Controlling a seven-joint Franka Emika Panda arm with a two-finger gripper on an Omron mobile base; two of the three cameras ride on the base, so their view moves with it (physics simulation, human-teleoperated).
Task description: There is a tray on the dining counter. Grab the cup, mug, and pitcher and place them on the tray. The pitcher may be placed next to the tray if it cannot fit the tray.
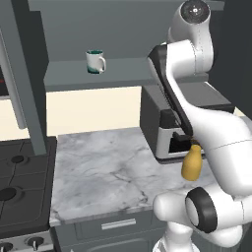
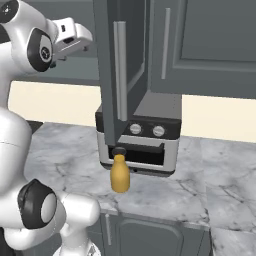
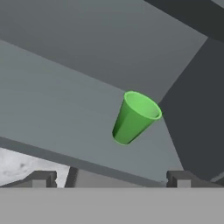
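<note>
Grey cabinets fill the wall above a marble tabletop [image 1: 103, 167], with a black stove [image 1: 19, 182] at its left end and a dark toaster oven [image 2: 145, 145] toward the back. Largest of the task's things here is the pitcher [image 2: 120, 174], a mustard-yellow bottle standing upright near the tabletop's front edge, just in front of the oven; it looks rigid and smooth and probably the heaviest of the three, so the rounded body, where it is widest but still within the jaws' reach, seems a safer hold than the narrow neck. Next comes the mug [image 1: 95, 62], upright on the open cabinet shelf [image 1: 118, 69], handle turned to the right in the left base view; likely stiff ceramic and breakable, best pinched across its wall or rim, away from the handle. Smallest is the cup [image 3: 134, 117], a bright green handleless tumbler standing on a grey shelf ahead of the claw [image 3: 111, 179] in the hand view. It appears light and stiff, its flared wall liable to slip upward, so a hold across the middle seems wise. The claw's jaws stand wide apart, gripping nothing, with the cup well ahead of them.
</note>
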